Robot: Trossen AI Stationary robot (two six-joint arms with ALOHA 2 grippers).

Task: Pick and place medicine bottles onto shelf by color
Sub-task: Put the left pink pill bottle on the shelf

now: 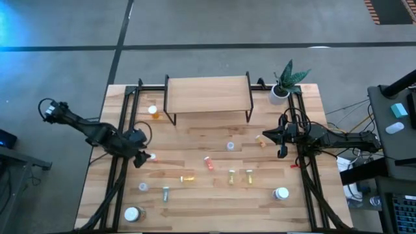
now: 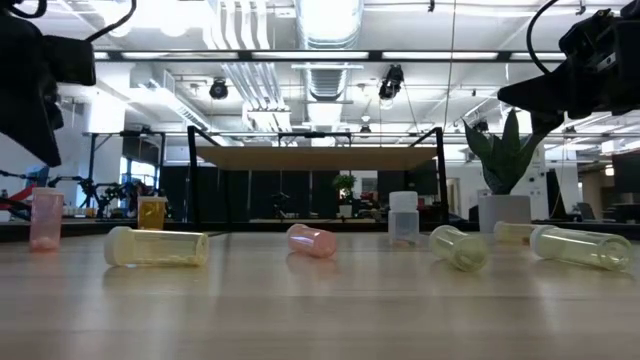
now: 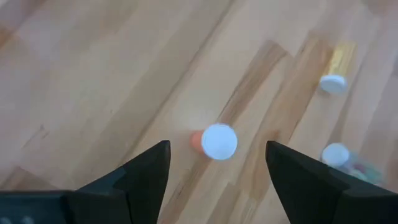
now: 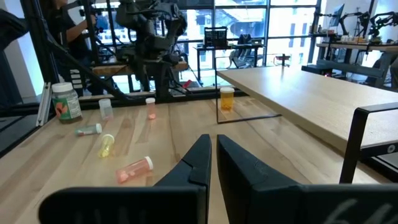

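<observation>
A small red medicine bottle (image 3: pixel 198 139) with a white cap (image 3: pixel 219 142) stands upright on the table near its left side (image 1: pixel 151 156). My left gripper (image 3: pixel 217 167) hangs open above it, pointing steeply down, one finger on either side and clear of it (image 1: pixel 140 158). The shelf (image 1: pixel 208 94) stands at the far middle, its board bare, with an orange bottle (image 1: pixel 153 112) upright by its left legs. Other bottles lie scattered: red (image 1: pixel 209 163), yellow (image 1: pixel 188 177), green (image 1: pixel 165 192), clear (image 1: pixel 230 146). My right gripper (image 4: pixel 212 155) waits shut and level at the right (image 1: pixel 279 139).
A potted plant (image 1: pixel 286 81) stands at the far right corner. Large white-capped bottles stand at the near left (image 1: pixel 132 213) and near right (image 1: pixel 281 193). Black frame rails (image 1: pixel 120 130) run along both table sides. Bare wood lies in front of the shelf.
</observation>
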